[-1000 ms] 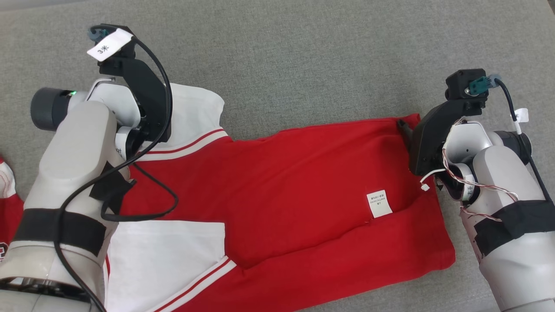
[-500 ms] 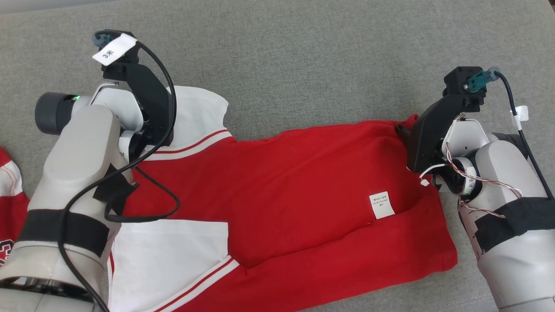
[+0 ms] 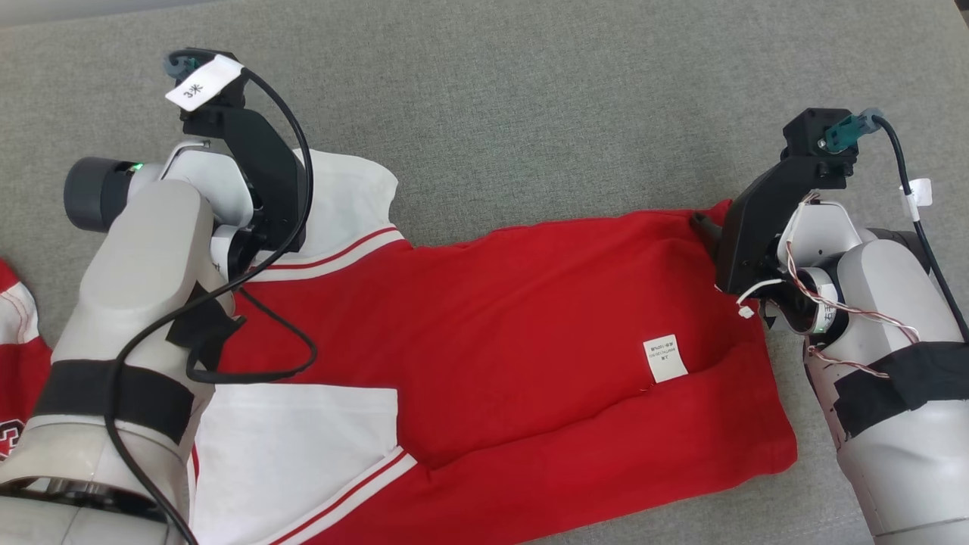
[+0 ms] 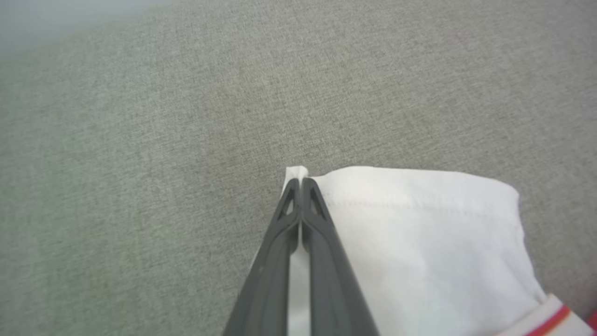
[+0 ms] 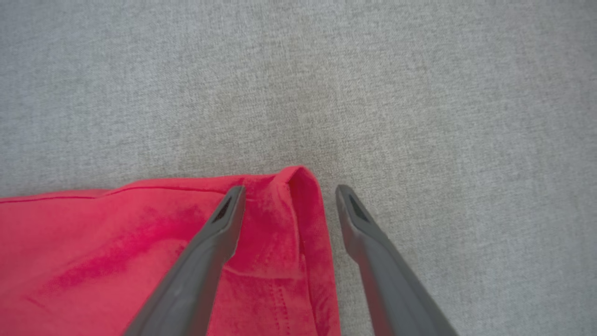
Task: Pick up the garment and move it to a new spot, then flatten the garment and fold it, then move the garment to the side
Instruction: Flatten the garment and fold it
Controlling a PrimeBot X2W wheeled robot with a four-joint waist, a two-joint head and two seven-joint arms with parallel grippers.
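Observation:
The garment [image 3: 515, 325] is a red shirt with white sleeves and red-and-white trim, spread across the grey surface. Its white sleeve [image 4: 419, 233] lies at the far left, and my left gripper [image 4: 299, 186] is shut on the sleeve's edge, with a strip of white cloth between the fingers. My right gripper [image 5: 290, 189] is open at the garment's far right corner [image 5: 298, 182]. One of its fingers [image 5: 219, 233] is over the red cloth and the other is over the bare surface. In the head view a dark fingertip [image 3: 700, 222] shows at that corner.
The grey fabric surface [image 3: 530, 98] stretches well beyond the garment. Another red and white garment [image 3: 19, 341] pokes in at the left edge. A white care label [image 3: 665, 358] lies on the red cloth near my right arm.
My right wrist has moved slightly up the head view while its fingers stay at the red corner. The left gripper stays shut on the sleeve. The garment has barely moved.

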